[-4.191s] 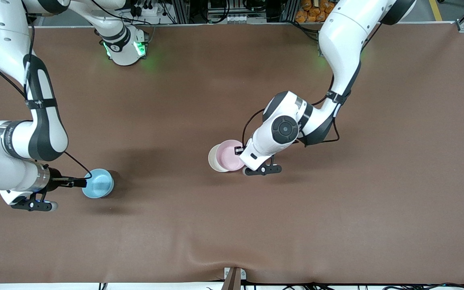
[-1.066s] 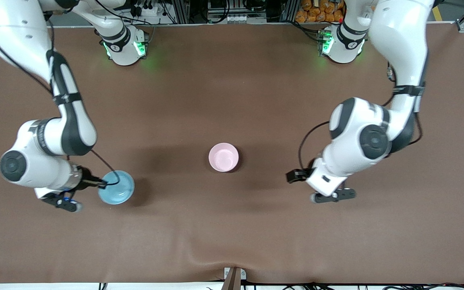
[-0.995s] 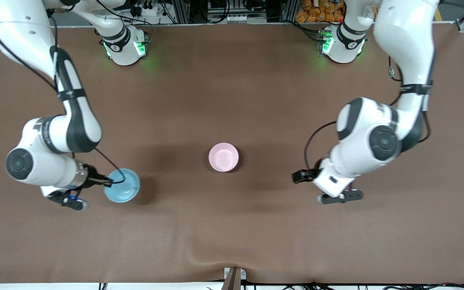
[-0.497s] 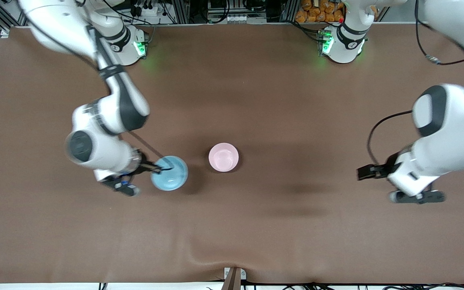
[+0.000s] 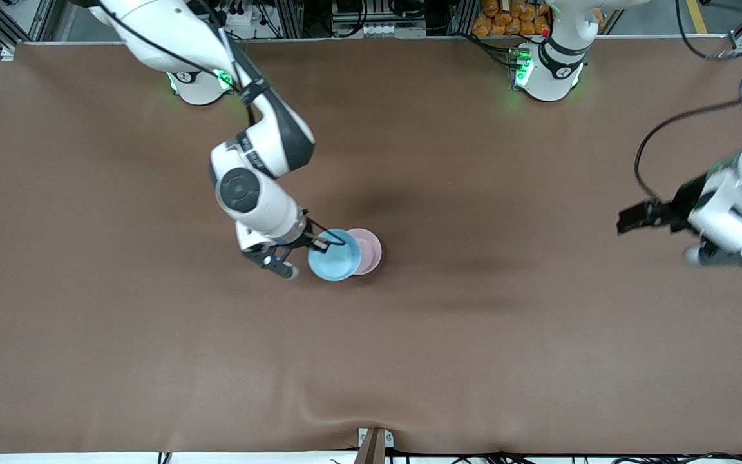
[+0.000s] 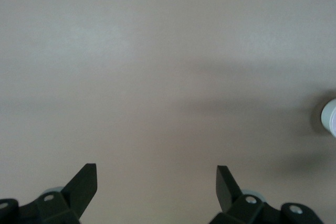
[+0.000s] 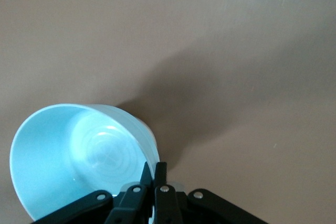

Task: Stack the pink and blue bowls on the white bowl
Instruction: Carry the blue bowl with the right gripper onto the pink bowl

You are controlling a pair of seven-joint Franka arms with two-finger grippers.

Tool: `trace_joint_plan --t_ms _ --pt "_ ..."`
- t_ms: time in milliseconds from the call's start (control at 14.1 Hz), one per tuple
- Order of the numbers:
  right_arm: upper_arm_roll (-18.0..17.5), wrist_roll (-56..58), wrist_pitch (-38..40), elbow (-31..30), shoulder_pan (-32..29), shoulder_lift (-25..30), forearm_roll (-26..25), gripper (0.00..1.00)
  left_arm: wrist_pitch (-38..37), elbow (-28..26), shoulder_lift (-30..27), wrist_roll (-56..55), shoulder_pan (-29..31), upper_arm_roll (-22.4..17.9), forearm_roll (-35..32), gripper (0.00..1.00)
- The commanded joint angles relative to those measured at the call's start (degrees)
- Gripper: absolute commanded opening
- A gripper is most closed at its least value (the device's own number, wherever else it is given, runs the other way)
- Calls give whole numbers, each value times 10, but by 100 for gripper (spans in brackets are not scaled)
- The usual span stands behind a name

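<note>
The right hand (image 5: 319, 243) is clamped on the rim of the blue bowl (image 5: 334, 263), carrying it partly over the pink bowl (image 5: 367, 251), which sits mid-worktop (image 5: 409, 354) just under it. The left hand (image 6: 156, 183), fingers spread wide and empty, hangs over bare worktop at the left arm's end, well apart from both bowls.

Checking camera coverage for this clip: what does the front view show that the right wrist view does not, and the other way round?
Only the front view shows the pink bowl partly covered by the blue bowl, and the left hand, open over bare table toward the left arm's end. Only the right wrist view shows the right hand's fingers pinching the blue bowl's rim, and its glossy inside. Both show the blue bowl held by the right hand over the brown table.
</note>
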State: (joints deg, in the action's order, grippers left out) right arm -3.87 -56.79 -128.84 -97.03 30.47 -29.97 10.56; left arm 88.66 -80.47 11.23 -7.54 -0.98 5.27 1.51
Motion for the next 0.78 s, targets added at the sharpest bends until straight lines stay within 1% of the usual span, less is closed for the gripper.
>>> trace_joint_plan --t_ms 0,71,213,284,355,426,568,710 --pt "8 -33 -22 -55 34 34 8 0 -42 -29 -62 0 3 4 -19 100" --pt "7 -34 -47 -72 38 35 8 0 -55 -35 -79 -1 6 4 -20 100" --pt "6 -35 -90 -99 44 40 8 0 -58 -51 -106 2 8 7 -27 100" --pt "6 -33 -99 -100 43 40 8 0 -62 -53 -111 2 12 8 -27 100" --pt "6 -25 -101 -98 39 39 8 0 -71 -63 -129 2 14 11 -27 100" --pt "6 -25 -105 -96 39 37 7 0 -71 -82 -148 2 15 11 -27 100" --pt "6 -11 -117 -96 39 33 7 0 -66 -86 -154 11 20 10 -27 100" --pt "6 19 -119 -95 37 31 8 0 -32 -85 -142 66 27 2 -22 100"
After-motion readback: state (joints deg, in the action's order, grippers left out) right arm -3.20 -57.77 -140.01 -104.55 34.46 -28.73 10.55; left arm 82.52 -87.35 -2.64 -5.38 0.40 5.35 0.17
